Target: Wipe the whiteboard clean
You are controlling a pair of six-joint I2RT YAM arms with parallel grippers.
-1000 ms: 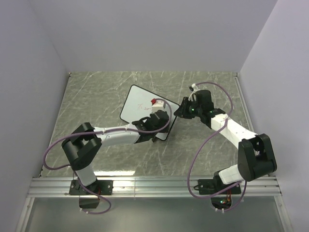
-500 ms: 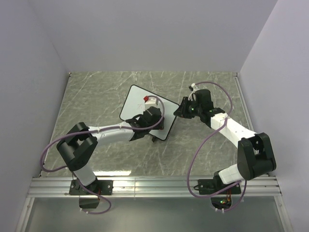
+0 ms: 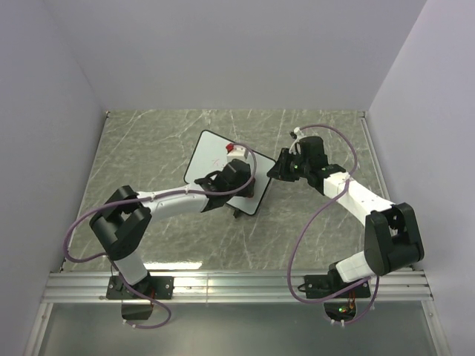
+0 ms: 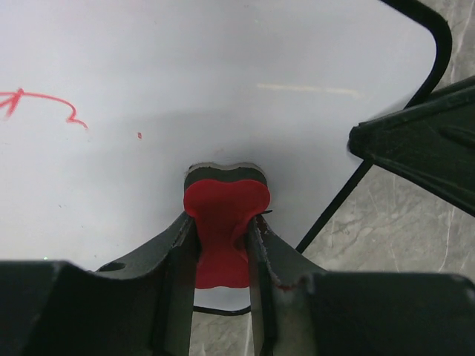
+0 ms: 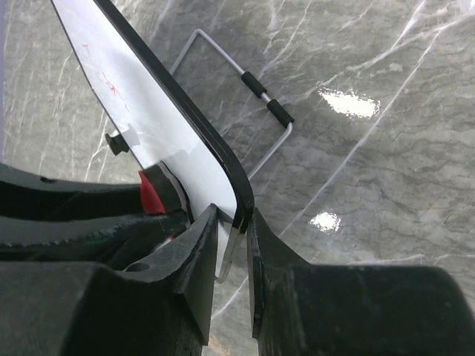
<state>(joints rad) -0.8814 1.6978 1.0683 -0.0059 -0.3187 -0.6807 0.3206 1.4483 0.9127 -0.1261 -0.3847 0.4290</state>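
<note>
Since a second ago the left gripper (image 3: 234,157) has slid the small red bow-shaped eraser (image 3: 236,150) farther up the thin white black-rimmed whiteboard (image 3: 208,157), which is propped mid-way on the grey marbled counter (image 3: 148,141) with open room all round.

Left wrist: the jaws clamp the eraser's waist, and red strokes (image 4: 44,104) remain to the left.

Right wrist: the right gripper (image 5: 232,219) pinches the board's rounded corner, jaws nearly shut. Light, stiff and slick-faced, the board likely skids unless braced at the rim.
</note>
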